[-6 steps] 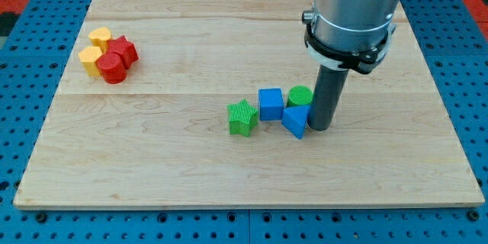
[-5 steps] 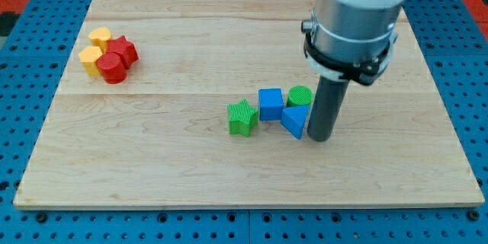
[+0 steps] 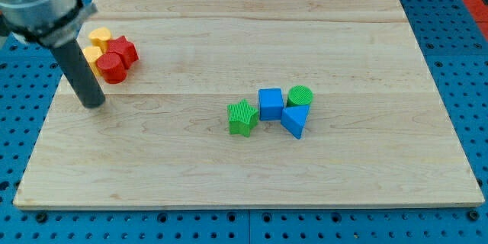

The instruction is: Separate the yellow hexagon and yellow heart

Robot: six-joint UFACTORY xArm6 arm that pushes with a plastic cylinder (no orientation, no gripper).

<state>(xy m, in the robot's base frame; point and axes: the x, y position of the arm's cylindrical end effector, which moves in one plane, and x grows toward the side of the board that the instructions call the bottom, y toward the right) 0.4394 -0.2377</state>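
Near the board's [image 3: 229, 175] top-left corner, the yellow hexagon [image 3: 100, 36] touches the yellow heart [image 3: 91, 58] above it; their facing is unclear. My tip [image 3: 94, 104], a fingerless rod, stands just below, touching nothing.

Red star [image 3: 123, 48], red cylinder [image 3: 111, 66] touching; green star [image 3: 242, 117], blue cube [image 3: 270, 104] mid-board.

arm: big grey round part in the upper left of the frame
rod: dark, straight, leaning a little, pointing down
my tip [image 3: 94, 104]: low end, at the left side of the frame
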